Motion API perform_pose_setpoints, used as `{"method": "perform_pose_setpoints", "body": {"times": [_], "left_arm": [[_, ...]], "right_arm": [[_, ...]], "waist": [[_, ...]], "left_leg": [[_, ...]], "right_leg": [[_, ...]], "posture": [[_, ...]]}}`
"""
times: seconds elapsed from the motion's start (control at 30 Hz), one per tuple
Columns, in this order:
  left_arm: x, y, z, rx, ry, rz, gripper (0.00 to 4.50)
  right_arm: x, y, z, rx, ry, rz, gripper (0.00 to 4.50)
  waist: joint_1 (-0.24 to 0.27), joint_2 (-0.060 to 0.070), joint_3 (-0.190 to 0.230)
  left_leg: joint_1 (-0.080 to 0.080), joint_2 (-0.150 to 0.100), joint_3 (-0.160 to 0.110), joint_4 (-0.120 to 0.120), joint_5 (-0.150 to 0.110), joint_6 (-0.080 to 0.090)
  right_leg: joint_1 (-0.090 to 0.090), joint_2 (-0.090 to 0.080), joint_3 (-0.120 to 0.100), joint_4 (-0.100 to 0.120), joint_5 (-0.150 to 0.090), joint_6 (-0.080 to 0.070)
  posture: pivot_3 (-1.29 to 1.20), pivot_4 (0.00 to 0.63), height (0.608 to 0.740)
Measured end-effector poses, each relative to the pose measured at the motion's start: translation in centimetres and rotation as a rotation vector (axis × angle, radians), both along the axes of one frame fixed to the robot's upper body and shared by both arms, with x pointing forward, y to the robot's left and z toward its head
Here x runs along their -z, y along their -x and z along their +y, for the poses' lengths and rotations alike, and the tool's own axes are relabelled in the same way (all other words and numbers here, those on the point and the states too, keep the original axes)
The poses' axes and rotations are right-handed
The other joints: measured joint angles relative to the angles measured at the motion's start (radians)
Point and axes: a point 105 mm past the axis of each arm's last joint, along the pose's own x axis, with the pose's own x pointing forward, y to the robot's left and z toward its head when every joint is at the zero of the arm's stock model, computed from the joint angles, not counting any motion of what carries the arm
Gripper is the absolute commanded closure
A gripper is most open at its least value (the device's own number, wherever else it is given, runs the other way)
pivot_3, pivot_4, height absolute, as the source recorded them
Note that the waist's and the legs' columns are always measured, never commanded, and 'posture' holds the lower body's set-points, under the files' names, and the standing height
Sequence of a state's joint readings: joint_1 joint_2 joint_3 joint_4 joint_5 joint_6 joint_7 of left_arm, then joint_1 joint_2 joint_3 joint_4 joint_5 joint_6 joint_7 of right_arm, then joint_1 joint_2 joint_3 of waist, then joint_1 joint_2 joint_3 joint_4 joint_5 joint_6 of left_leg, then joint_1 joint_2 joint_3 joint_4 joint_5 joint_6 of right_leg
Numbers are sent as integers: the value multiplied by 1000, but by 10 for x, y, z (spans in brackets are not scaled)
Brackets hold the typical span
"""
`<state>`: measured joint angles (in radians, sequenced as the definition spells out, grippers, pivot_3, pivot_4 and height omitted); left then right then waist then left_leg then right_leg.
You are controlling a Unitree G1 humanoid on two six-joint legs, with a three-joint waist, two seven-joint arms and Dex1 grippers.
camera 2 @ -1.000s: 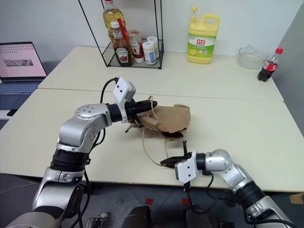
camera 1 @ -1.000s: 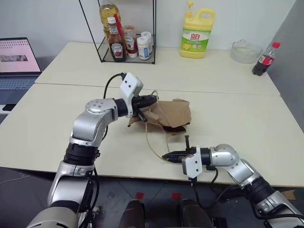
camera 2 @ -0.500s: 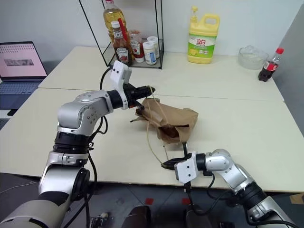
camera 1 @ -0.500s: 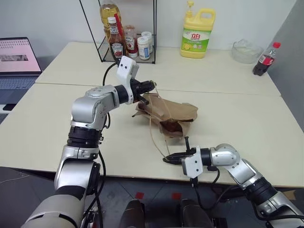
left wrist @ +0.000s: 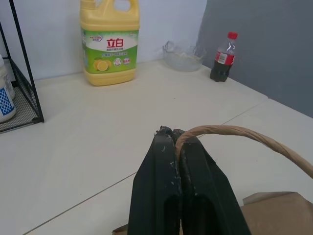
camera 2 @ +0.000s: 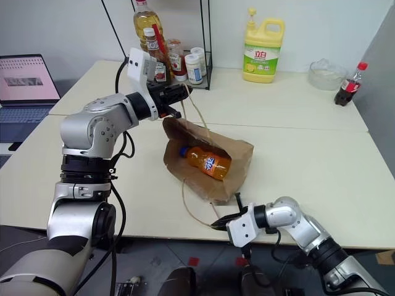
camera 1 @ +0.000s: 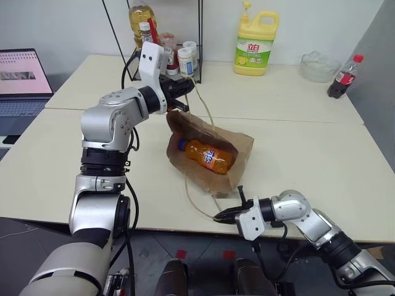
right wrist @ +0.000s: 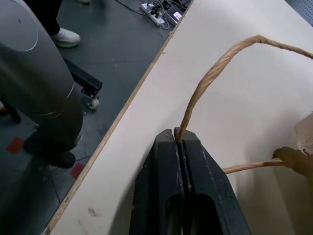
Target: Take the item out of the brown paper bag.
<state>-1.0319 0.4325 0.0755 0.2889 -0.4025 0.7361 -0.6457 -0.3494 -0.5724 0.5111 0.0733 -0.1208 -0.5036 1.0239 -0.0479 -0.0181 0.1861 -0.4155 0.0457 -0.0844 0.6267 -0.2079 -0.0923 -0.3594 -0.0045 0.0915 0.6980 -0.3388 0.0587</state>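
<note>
The brown paper bag hangs pulled open between my two grippers, its mouth toward me. Inside it lies the item, an orange drink bottle with a blue cap, on its side and in plain sight. My left gripper is raised above the bag's far left corner, shut on one tan loop handle. Near the table's front edge, my right gripper is shut on the other handle, which curves slackly to the bag.
A wire rack with sauce bottles stands behind the left gripper. A yellow detergent jug, a clear bowl and a cola bottle stand at the back. A laptop sits far left.
My left gripper has risen and moved away with its handle, lifting the bag's top open. The bottle inside, hidden before, now shows. The right gripper has stayed near the front edge.
</note>
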Motion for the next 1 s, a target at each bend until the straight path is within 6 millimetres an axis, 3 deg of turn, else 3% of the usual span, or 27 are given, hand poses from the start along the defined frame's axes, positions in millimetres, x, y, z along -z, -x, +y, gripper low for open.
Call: {"method": "perform_pose_setpoints", "body": {"times": [0.03,0.1,0.27,0.43,0.6,0.77,0.97,1.0], "left_arm": [[0,0,0,2,-1,-3,4500],[0,1,-1,5,-3,-4,4500],[18,3,0,16,-17,35,4500],[19,4,-1,23,-26,30,4500],[18,5,-2,27,-27,22,4500],[18,6,-3,28,-27,22,4500],[18,6,-4,38,-26,17,4500],[17,6,-4,40,-25,16,4500]], "right_arm": [[-1,0,0,10,-4,14,4479],[-4,-2,-4,45,0,51,3904],[-30,-1,-14,116,-29,129,2136],[-51,7,-25,182,-61,210,363],[-61,10,-50,271,-28,268,363],[-81,1,-57,340,-76,309,363],[-146,-26,-41,410,-320,364,363],[-153,-27,-35,406,-359,392,525]], "waist": [[0,0,0],[0,0,0],[3,0,0],[8,0,0],[9,0,0],[8,0,0],[7,0,0],[7,0,0]], "left_leg": [[0,0,0,0,0,0],[0,0,0,0,0,0],[0,0,-1,0,0,1],[-1,0,-1,0,-1,1],[-1,0,0,0,-1,2],[-1,0,0,0,-1,2],[-1,0,-1,0,-1,2],[-1,0,-1,0,-1,2]], "right_leg": [[0,0,0,0,0,0],[0,0,0,0,0,0],[0,0,0,0,0,0],[0,0,-1,0,0,0],[0,0,0,-1,0,0],[0,0,0,-1,0,0],[0,0,-1,-1,0,0],[0,0,-1,-1,0,0]], "posture": [[0,150,740],[0,150,740],[0,150,740],[0,150,740],[0,150,740],[0,150,740],[0,150,740],[0,150,740]]}}
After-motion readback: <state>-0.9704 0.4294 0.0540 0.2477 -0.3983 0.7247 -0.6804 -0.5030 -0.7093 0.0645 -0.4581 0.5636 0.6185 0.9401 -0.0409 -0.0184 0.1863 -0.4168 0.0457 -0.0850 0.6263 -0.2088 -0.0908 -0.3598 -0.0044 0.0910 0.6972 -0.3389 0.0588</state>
